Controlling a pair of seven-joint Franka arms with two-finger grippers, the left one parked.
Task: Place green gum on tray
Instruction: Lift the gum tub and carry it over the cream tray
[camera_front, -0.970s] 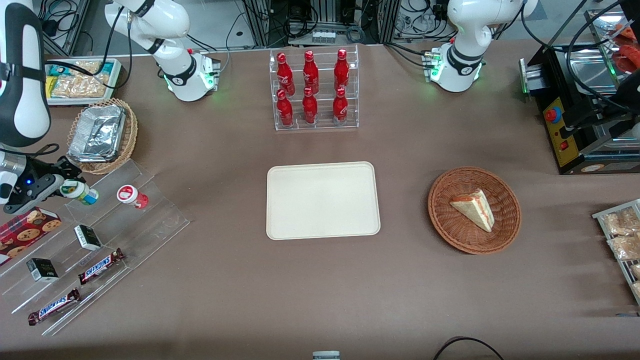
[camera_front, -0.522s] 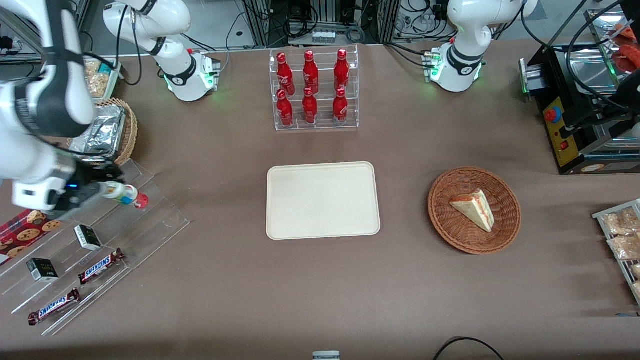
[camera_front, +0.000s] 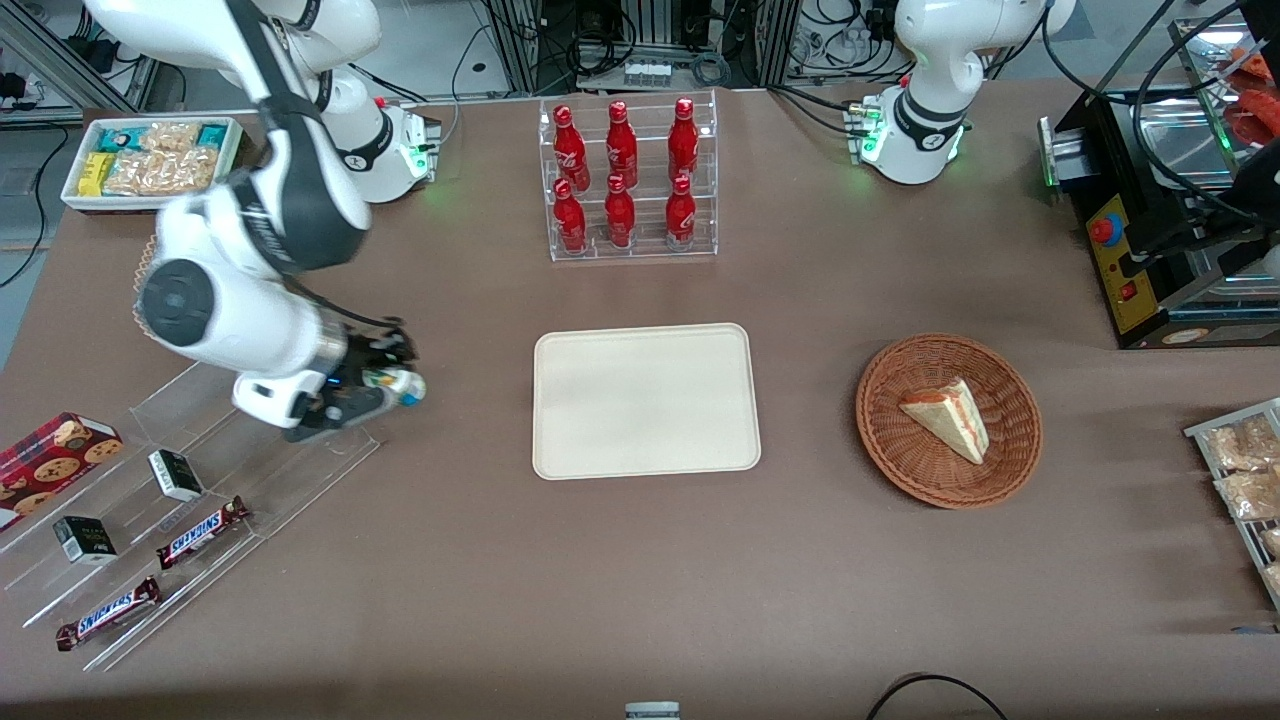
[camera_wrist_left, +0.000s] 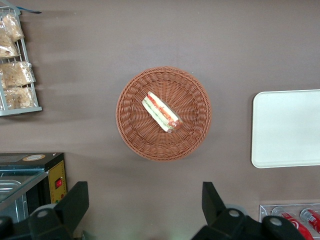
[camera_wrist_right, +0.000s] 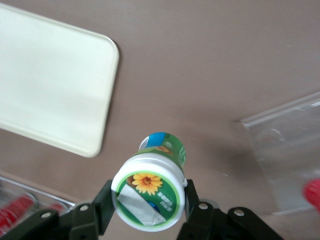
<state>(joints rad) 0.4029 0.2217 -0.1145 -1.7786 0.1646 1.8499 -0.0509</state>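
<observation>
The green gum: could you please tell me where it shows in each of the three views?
Front view: green gum held in the gripper above the table, between the clear rack and the tray.
Right wrist view: gum, lid toward the camera, clamped between the fingers.
Left wrist view: not in it.
Shared landmark: the tray.

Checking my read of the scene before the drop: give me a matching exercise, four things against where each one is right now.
Things:
1. green gum
2. tray
3. sandwich
4. cola bottles

Places:
A. in the round wicker basket
B. in the clear tiered rack
C. clamped in the gripper, above the table between the clear stepped shelf and the tray
D. flat on the table, nothing on it

Pairs: 1-C, 2-D, 3-A, 4-B
</observation>
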